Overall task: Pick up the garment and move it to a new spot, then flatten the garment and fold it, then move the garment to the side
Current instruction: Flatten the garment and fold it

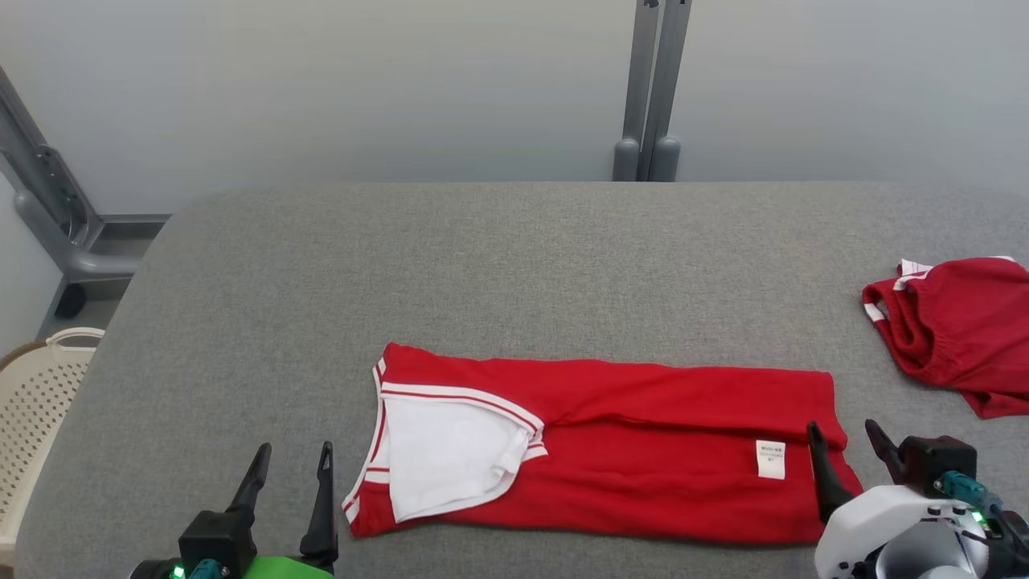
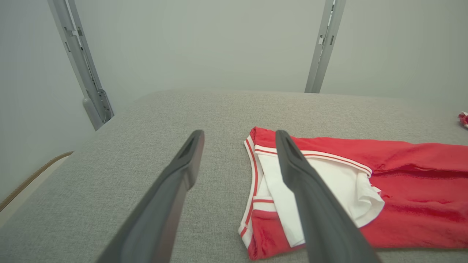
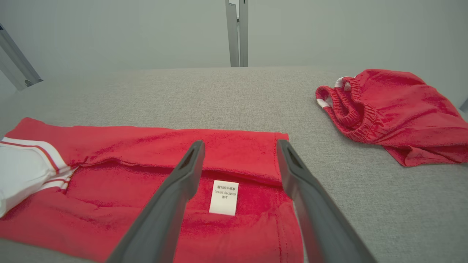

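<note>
Jaws on both sides stand apart, empty; the red garment lies as a long strip on the counter, so grip its hem end squarely and fold evenly toward the collar.

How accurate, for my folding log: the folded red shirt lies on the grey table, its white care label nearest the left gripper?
Not quite: the care label on the red shirt lies nearest the right gripper, as the right wrist view shows.

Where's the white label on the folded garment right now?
In the head view the white label sits near the right end of the folded red garment, just left of the right gripper.
</note>
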Tool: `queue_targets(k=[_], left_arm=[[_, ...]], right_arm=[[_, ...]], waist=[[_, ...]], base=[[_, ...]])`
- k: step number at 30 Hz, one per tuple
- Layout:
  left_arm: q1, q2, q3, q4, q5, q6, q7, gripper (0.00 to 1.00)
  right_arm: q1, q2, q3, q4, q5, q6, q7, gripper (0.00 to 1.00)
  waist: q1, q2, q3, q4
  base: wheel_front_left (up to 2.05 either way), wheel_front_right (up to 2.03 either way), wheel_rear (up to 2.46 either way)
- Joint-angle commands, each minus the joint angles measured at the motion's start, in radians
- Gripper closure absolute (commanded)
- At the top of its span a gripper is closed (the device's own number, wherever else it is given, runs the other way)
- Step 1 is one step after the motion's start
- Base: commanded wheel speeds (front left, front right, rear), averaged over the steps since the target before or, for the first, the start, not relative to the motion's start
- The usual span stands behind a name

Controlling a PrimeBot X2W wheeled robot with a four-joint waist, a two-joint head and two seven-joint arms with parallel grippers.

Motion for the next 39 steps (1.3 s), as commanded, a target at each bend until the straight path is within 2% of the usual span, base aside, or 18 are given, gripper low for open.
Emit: queue_targets(k=[1, 7, 11, 20, 31, 39], left_arm=[[-0.015, -0.003, 0.005, 0.003, 0.009, -0.007, -0.003, 0.00], [-0.019, -0.012, 0.009, 0.011, 0.017, -0.016, -0.003, 0.00], [-0.023, -0.019, 0.007, 0.017, 0.019, -0.025, -0.003, 0.00], [-0.046, -0.024, 0.002, 0.026, 0.031, -0.039, -0.003, 0.00], [-0.073, -0.033, -0.005, 0.040, 0.038, -0.052, -0.003, 0.00], [-0.083, -0.037, -0.008, 0.054, 0.045, -0.062, -0.003, 0.00]], right_arm=[[-0.014, -0.002, -0.023, 0.000, -0.011, -0.001, 0.027, 0.00], [-0.045, -0.002, -0.139, -0.002, -0.057, -0.001, 0.191, 0.00], [-0.077, -0.002, -0.188, -0.004, -0.088, -0.001, 0.232, 0.00], [-0.156, -0.002, -0.237, 0.117, -0.117, -0.001, 0.192, 0.00], [-0.249, -0.002, -0.264, 0.353, -0.157, -0.001, 0.102, 0.00], [-0.293, -0.003, -0.301, 0.481, -0.200, -0.001, 0.046, 0.00]], waist=[[0.0000, 0.0000, 0.002, 0.001], [0.0000, 0.0000, 0.015, 0.004], [0.0000, 0.0000, 0.031, 0.008], [0.0000, 0.0000, 0.067, 0.024], [0.0000, 0.0000, 0.116, 0.052], [0.0000, 0.0000, 0.131, 0.062]], base=[[0.00, 0.00, 0.00], [0.00, 0.00, 0.00], [0.00, 0.00, 0.00], [0.00, 0.00, 0.00], [0.00, 0.00, 0.00], [0.00, 0.00, 0.00]])
